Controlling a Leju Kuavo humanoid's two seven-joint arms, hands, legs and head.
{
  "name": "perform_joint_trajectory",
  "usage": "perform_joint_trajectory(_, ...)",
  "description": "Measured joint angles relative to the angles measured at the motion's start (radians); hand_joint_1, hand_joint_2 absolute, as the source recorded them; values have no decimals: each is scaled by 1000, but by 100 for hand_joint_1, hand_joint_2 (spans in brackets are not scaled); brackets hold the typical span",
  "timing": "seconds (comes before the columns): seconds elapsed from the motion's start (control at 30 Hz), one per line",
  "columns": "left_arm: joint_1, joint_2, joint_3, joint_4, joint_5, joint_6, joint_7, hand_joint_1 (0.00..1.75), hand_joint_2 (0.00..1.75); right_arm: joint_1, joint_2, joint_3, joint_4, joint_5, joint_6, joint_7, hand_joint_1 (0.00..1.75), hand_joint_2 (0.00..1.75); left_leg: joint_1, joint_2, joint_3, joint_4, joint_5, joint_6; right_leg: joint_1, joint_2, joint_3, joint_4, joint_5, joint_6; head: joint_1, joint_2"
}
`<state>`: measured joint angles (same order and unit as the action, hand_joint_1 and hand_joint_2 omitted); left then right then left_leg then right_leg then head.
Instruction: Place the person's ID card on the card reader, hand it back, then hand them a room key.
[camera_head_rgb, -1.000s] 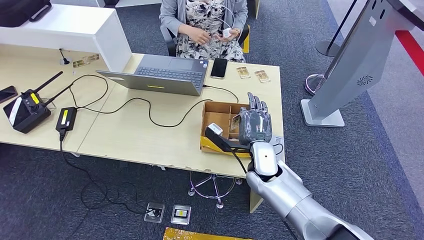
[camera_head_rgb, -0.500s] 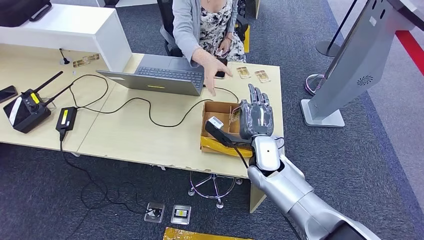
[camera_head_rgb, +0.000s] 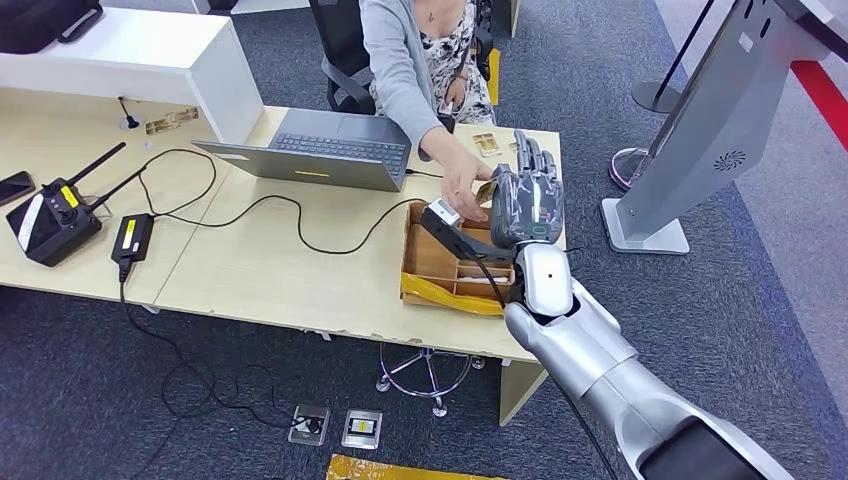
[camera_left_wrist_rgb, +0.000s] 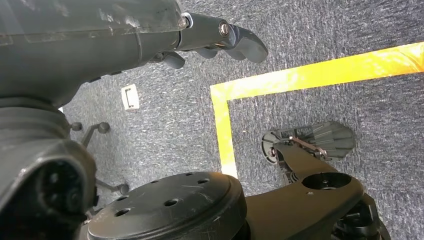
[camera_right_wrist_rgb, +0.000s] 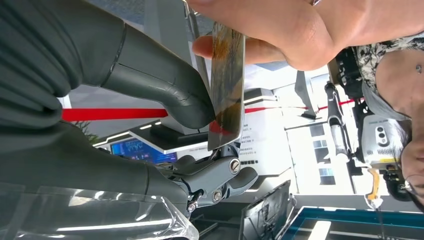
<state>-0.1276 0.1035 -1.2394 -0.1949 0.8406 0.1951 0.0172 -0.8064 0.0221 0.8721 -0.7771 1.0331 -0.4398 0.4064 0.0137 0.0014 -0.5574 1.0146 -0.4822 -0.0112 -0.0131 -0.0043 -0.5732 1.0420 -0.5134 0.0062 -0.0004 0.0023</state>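
Right hand (camera_head_rgb: 527, 205): raised over the far end of the cardboard box (camera_head_rgb: 432, 262) on the desk (camera_head_rgb: 260, 270), fingers extended upward. In the right wrist view its thumb (camera_right_wrist_rgb: 165, 87) presses one face of the card (camera_right_wrist_rgb: 227, 85), so it has a pinch on it. Person's hand (camera_head_rgb: 462, 190) pinches the same card at its other end (both parties hold it at once). Left hand (camera_left_wrist_rgb: 210, 37): hangs over the carpet, fingers loosely curled, holding nothing.

Card: between the two hands, above the box, seen nearly edge-on; long axis runs from the person's fingers toward the robot's thumb.

Handling note, as judgement: the thumb pinch should stay firm, with no pulling, until one party lets go.
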Motion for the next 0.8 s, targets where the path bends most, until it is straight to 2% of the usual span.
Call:
perform_joint_trajectory(0.17,0,-1,0,0,0,-1,0,0,0,-2,1,0,18,-4,0,-2,175,175,0,0,0,0,0,0,0,0,0,0,0,0,0,0)
perform_joint_trajectory(0.2,0,-1,0,0,1,-1,0,0,0,-2,1,0,21,-5,0,-2,147,175,0,0,0,0,0,0,0,0,0,0,0,0,0,0)
perform_joint_trajectory(0.27,0,-1,0,0,1,-1,0,0,0,-2,2,0,25,-6,0,-3,60,175,0,0,0,0,0,0,0,0,0,0,0,0,0,0)
perform_joint_trajectory(0.3,0,-1,0,0,1,-1,0,0,0,-2,2,0,28,-7,-1,-3,17,131,0,0,-1,0,0,0,0,0,0,0,0,0,0,0)
perform_joint_trajectory(0.33,0,-1,0,0,1,-1,1,0,0,-2,3,0,31,-7,-2,-3,0,87,0,0,-1,0,0,0,0,0,0,0,0,0,0,0)
perform_joint_trajectory(0.4,0,-1,0,0,1,-1,2,0,0,-3,3,0,38,-7,-2,-7,0,0,0,0,-1,0,0,0,0,0,0,0,0,0,0,0)
perform_joint_trajectory(0.6,0,-1,0,0,-6,-1,2,0,0,-5,11,1,63,-26,-3,-48,0,0,0,0,0,0,0,0,0,0,0,0,0,0,0,0)
perform_joint_trajectory(0.8,-1,-2,0,0,-14,-4,2,0,0,-6,10,2,79,-16,0,-33,0,0,0,0,0,0,0,0,0,0,0,0,0,0,0,0)
